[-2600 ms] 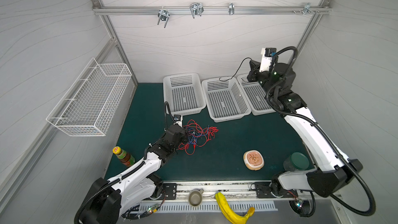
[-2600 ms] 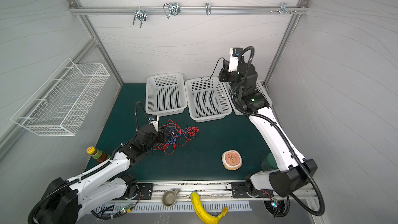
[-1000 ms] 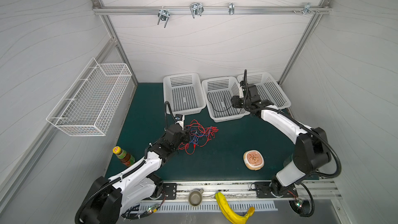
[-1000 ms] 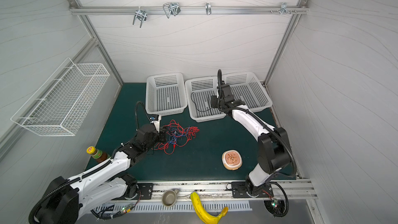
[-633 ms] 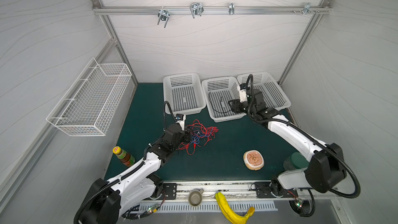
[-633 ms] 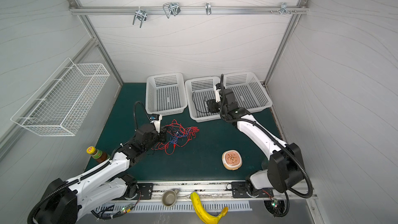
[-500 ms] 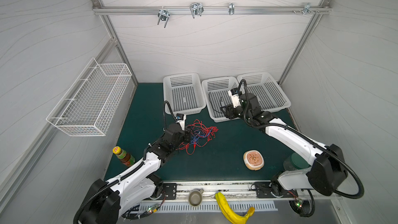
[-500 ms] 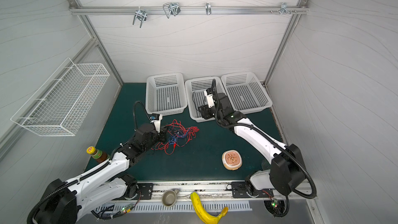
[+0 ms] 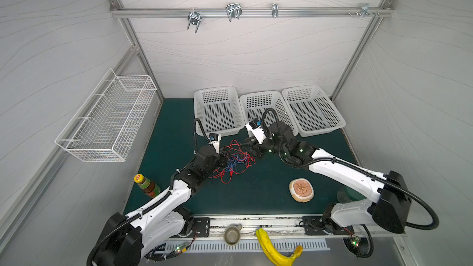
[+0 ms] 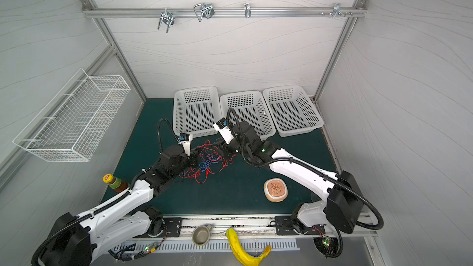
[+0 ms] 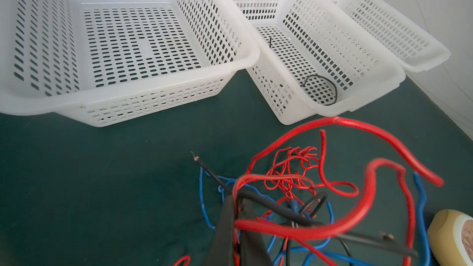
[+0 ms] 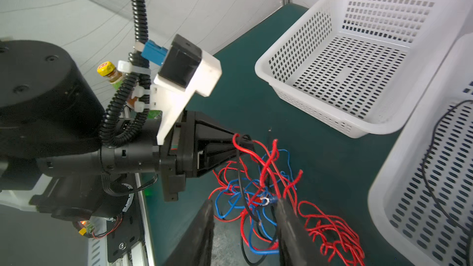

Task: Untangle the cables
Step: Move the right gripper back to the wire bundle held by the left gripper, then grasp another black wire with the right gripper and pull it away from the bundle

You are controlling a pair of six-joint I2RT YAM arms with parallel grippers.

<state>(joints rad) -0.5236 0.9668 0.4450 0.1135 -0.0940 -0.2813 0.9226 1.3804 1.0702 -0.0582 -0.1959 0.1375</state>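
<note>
Cables (image 9: 236, 161): tangled heap of thin red, blue, black wires on worktop (image 9: 179, 124). Left gripper (image 12: 243, 140) jaws clamped on red strand; right gripper (image 12: 244, 202) jaws apart, straddling heap.

Three white baskets (image 9: 216, 95), one banana (image 9: 268, 248), one bottle (image 9: 147, 186)

Robot test cell in a lab, not a home. White panel walls w/ alu frame; alu rail (image 9: 256, 12) w/ hooks (image 9: 233, 11) at 12 o'clock. Two white/black arms, left arm (image 9: 158, 208) and right arm (image 9: 343, 175), bolted to a base rail (image 9: 256, 223) at 6 o'clock, w/ exposed wiring and LEDs. Green mat (image 9: 256, 198) as work surface. Mixed props: white baskets (image 9: 215, 89) at 12, wire basket (image 9: 107, 124) at 9, bottle (image 9: 147, 185) at 8, banana (image 9: 271, 248) and cup (image 9: 231, 235) at 6, cables (image 9: 236, 159) at ctr.
</note>
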